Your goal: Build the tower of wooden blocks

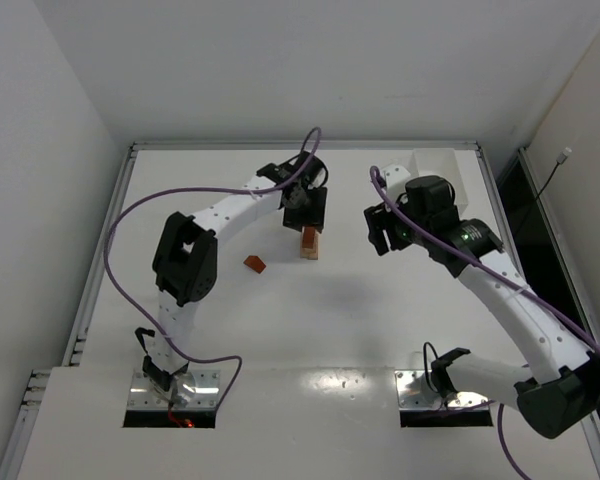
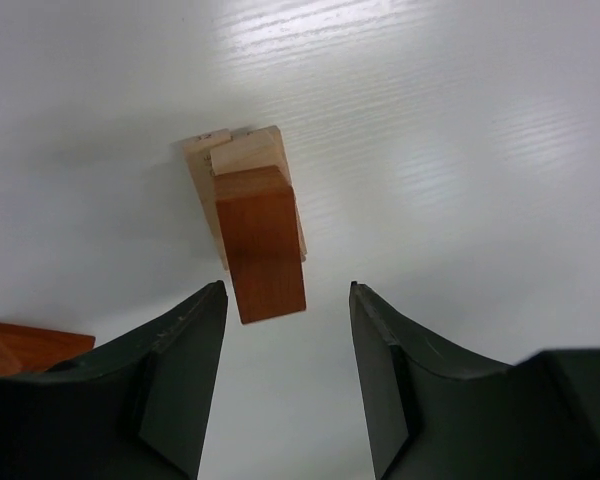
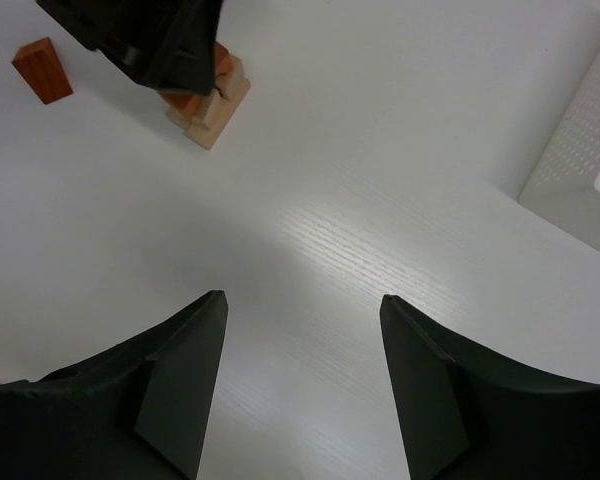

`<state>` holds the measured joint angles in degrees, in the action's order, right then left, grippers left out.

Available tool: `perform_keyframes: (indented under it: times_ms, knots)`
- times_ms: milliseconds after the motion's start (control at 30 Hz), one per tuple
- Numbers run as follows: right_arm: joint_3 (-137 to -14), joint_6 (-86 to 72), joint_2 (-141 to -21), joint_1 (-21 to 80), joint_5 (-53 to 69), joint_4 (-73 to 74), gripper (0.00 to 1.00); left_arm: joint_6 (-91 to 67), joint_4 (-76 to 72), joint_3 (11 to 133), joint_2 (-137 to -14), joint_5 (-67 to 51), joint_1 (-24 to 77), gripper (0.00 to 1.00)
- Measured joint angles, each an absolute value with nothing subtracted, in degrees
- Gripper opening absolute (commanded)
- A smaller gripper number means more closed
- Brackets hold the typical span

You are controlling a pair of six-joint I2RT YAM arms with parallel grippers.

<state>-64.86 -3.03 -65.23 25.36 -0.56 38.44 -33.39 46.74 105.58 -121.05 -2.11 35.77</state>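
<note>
The tower stands mid-table: tan pieces below, a reddish-orange block on top. In the left wrist view the tower shows from above, its orange top block just ahead of my open jaws and apart from both. My left gripper hovers just behind and above the tower, open and empty. A loose reddish-orange block lies left of the tower, also at the left wrist view's edge. My right gripper is open and empty to the right; its view shows the tower and loose block.
A white rectangular box sits at the back right, its corner in the right wrist view. Purple cables loop over both arms. The table's raised rim runs along the back.
</note>
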Motion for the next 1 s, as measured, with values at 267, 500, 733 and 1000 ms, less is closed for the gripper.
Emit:
perform_keyframes:
  times_ms: [267,500,733,1000]
  knots:
    - [-62.4,-0.1,-63.3,26.1,-1.4,37.6,0.65,-32.7,41.4,98.5,-100.8,6.3,35.4,0.58]
    - [-73.9,6.3,-72.1,33.9,11.6,37.8,0.68,-31.9,39.1,89.5,-89.8,9.5,15.3,0.99]
    - [-90.6,10.7,-91.0,43.8,18.5,39.9,0.63,-27.3,44.4,84.2,-90.2,6.1,-6.8,1.00]
    - [-99.7,4.7,-113.7,46.6,16.2,40.7,0.61,-20.9,48.2,84.1,-90.2,3.8,-18.3,1.00]
